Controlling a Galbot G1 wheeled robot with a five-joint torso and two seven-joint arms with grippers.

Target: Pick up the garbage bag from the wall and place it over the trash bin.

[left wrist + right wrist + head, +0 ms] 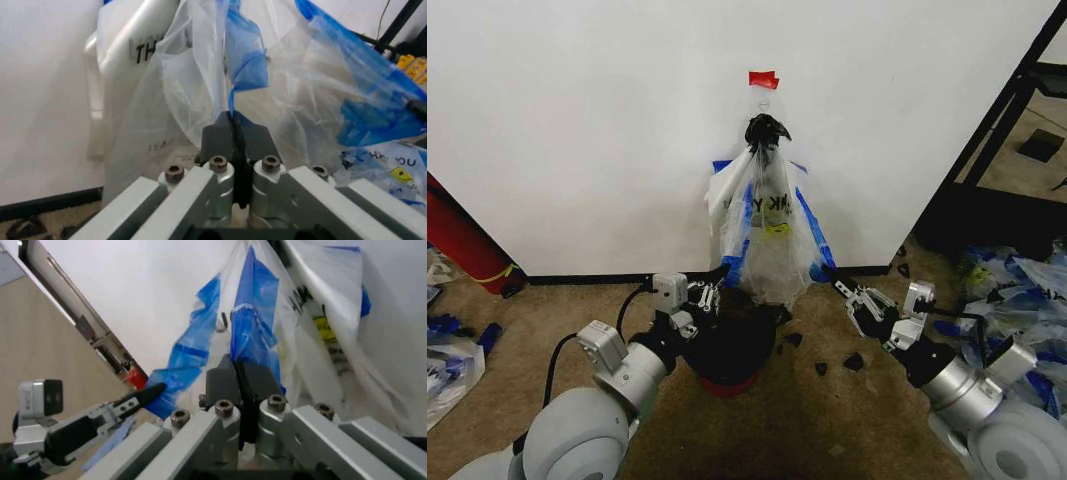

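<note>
The left gripper (710,296) sits low in front of the robot, just above the trash bin (727,352), at the lower left edge of the hanging bags. In the left wrist view its fingers (235,134) are pressed together with a thin strip of blue-edged plastic running down between them, so it appears to have pinched the garbage bag (267,100). The right gripper (849,298) is out to the right at about the same height, close to the bag's lower right corner. Its fingers (240,377) also look closed, meeting right at a blue fold, though whether film is truly caught there is hard to tell.

Behind them the garbage bag (772,245) hangs against the wall (577,120) from a hook under a strip of red tape (763,78), bunched with a whiter lettered bag (727,200).

The film looks feather-light, limp and slippery, and it would likely tear or slide out under a hard tug. The blue handles and edges seem the best places to hold, being doubled and stronger.
</note>
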